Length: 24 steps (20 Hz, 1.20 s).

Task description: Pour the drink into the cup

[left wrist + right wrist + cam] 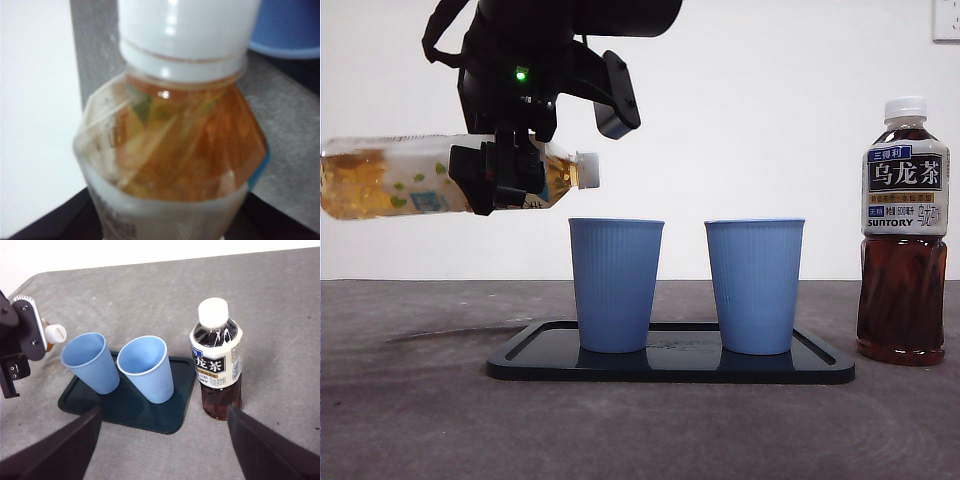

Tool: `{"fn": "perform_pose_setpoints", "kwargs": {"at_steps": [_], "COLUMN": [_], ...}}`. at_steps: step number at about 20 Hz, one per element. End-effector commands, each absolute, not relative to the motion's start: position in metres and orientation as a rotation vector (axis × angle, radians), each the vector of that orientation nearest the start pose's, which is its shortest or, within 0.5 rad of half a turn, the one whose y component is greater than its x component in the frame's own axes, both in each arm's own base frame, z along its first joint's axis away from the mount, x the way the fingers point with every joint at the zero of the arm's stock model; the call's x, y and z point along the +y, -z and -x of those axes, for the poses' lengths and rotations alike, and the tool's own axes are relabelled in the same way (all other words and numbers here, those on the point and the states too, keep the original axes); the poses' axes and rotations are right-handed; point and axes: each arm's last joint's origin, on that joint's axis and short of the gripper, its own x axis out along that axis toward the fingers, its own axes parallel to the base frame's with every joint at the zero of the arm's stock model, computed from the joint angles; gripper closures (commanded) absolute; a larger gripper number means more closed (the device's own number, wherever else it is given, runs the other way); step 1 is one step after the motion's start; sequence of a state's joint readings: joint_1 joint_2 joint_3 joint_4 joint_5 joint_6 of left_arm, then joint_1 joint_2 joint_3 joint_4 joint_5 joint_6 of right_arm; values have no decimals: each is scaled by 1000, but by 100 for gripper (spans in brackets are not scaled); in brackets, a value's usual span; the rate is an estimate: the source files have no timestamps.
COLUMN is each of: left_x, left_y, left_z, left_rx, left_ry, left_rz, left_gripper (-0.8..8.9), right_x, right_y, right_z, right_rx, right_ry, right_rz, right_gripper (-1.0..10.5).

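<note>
My left gripper (pixel 505 175) is shut on a clear bottle of pale amber drink (pixel 390 177), held lying level in the air. Its white cap (pixel 587 170) is on and points toward the left blue cup (pixel 615 285), just above and left of its rim. In the left wrist view the bottle (pixel 175 145) fills the picture, with a cup's rim (pixel 290 25) beyond the cap. A second blue cup (pixel 755 285) stands beside the first on a black tray (pixel 670 365). My right gripper (pixel 162 455) hangs open, high above the table, holding nothing.
A dark oolong tea bottle (pixel 904 230) with a white cap stands upright on the grey table right of the tray; the right wrist view shows the dark bottle (pixel 216 360) next to the tray (pixel 125 410). A white wall lies behind.
</note>
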<state>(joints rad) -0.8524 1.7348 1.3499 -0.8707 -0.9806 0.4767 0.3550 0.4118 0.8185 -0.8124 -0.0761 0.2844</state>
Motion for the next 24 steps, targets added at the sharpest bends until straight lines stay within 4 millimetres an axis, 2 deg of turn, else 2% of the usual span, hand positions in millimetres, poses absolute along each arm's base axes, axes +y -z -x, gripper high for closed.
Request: {"fn": "perform_pose_setpoints", "kwargs": {"at_steps": [1,9,17,21,24], "left_x": [-248,-253,-257,-260,-261], "left_y": [-254,-255,-247,-247,-246], "left_z": [-242,-239,-239,-237,-235], "left_rx": [756,724,736,721,710], "left_ry": [7,-10,-31,-30,-60], "left_rz": [-1524,-1602,-1739,-1724,-1639], "left_gripper": [625,632,632,631,631], "right_x": [26,26,26,25,25], "right_y": [-327,-326,-325,-324,-324], "right_z": [-62,-62,-61,-61,-61], "right_rx": [446,455,468,480,479], "right_ry": [-373,-375,-373,-371,-371], "right_rz": [-210,-209,-207,-205,-205], "right_gripper": [546,546,546,546,546]}}
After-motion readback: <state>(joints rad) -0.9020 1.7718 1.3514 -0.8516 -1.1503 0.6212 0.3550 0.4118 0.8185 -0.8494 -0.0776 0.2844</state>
